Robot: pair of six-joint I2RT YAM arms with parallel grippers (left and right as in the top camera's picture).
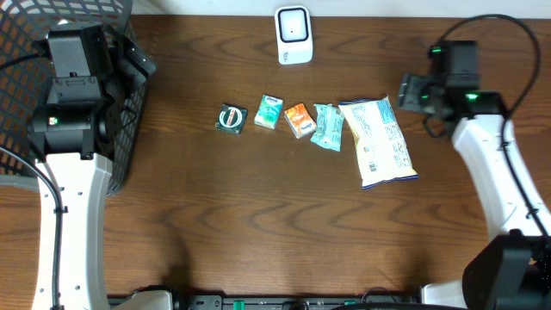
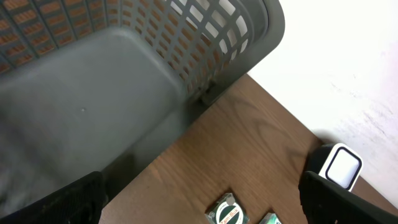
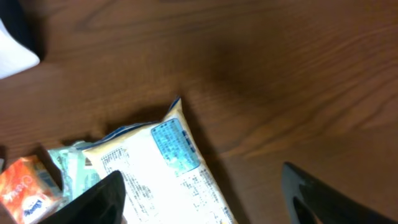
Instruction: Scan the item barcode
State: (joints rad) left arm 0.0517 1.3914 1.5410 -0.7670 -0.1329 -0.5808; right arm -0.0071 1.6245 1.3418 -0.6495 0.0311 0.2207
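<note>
The white snack bag is lying flat on the table, rightmost in a row with small packets, below the scanner. The right hand is hovering over its corner, fingers spread, gripping nothing. The left hand is hanging spread by the basket.

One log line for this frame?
left end effector: open, empty | right end effector: open, near snack bag | snack bag: on table, ungrasped

We read the counter as dark wood grain, smooth, slight sheen. Our take on the basket: grey perforated plastic, matt. The scanner: white plastic, glossy. The snack bag: shiny printed film, creased. The small packets: glossy wrappers.
</note>
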